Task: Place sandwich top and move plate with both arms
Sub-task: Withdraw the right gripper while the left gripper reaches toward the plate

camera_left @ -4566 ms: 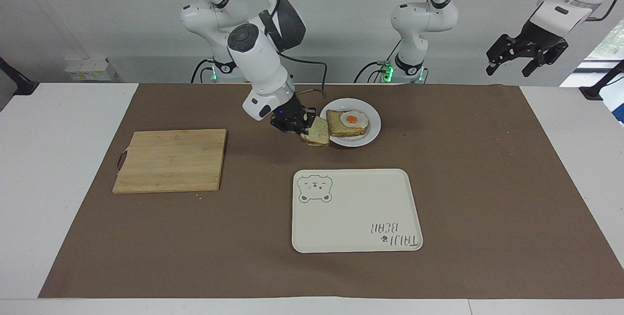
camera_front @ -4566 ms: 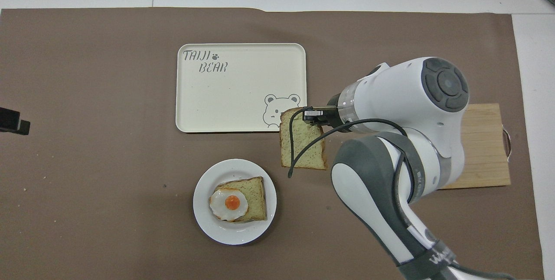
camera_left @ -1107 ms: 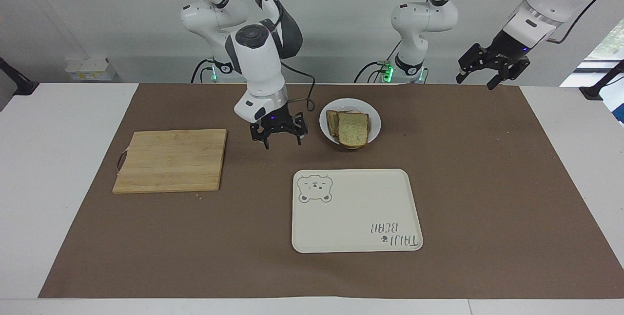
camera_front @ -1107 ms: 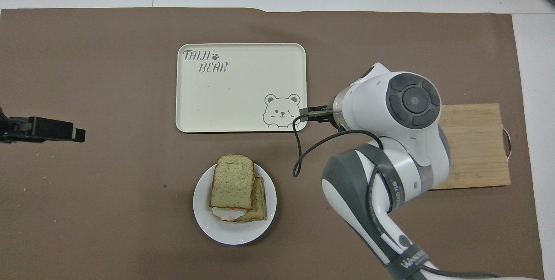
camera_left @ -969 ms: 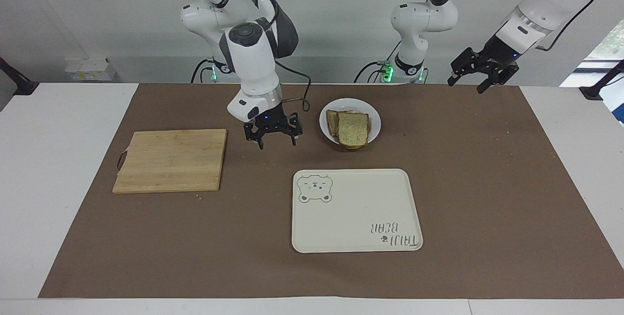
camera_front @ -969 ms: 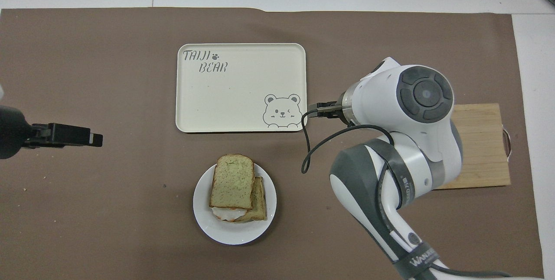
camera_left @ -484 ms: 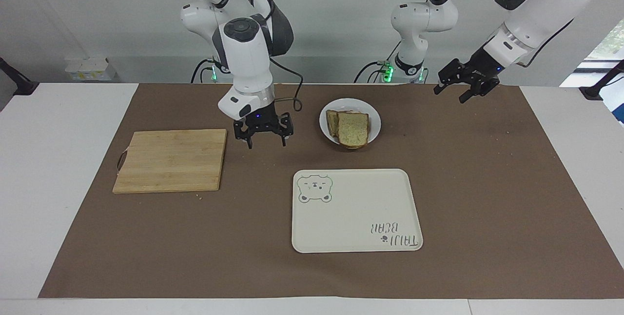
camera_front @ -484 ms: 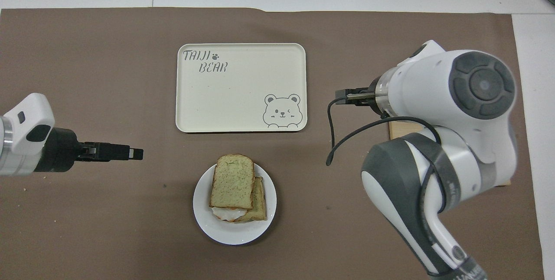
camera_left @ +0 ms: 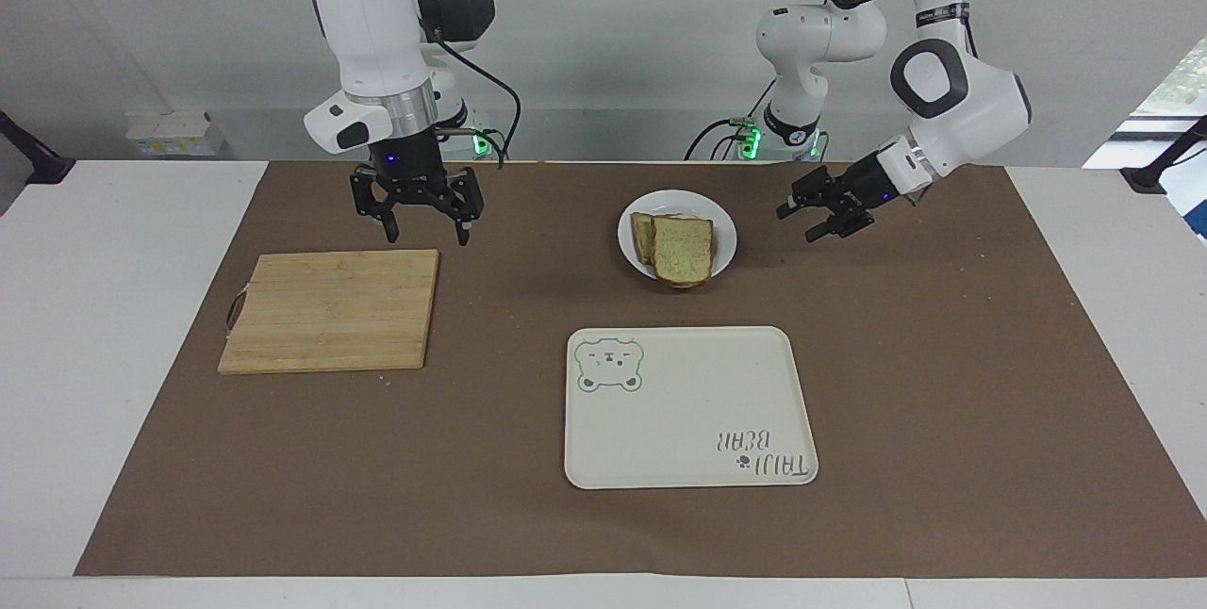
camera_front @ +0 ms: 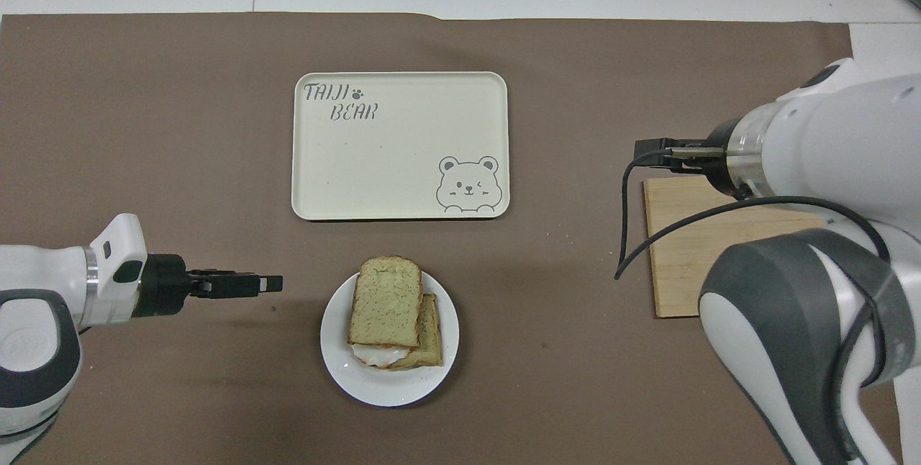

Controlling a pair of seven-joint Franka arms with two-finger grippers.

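Facing view shows the sandwich top lying on the egg slice on the plate — placing looks done, plate move is next. Left gripper is hanging beside the plate, fingers apart, empty; right gripper is hanging wide open and empty well off toward the cutting board — next move needs the left gripper closing on the plate's rim.
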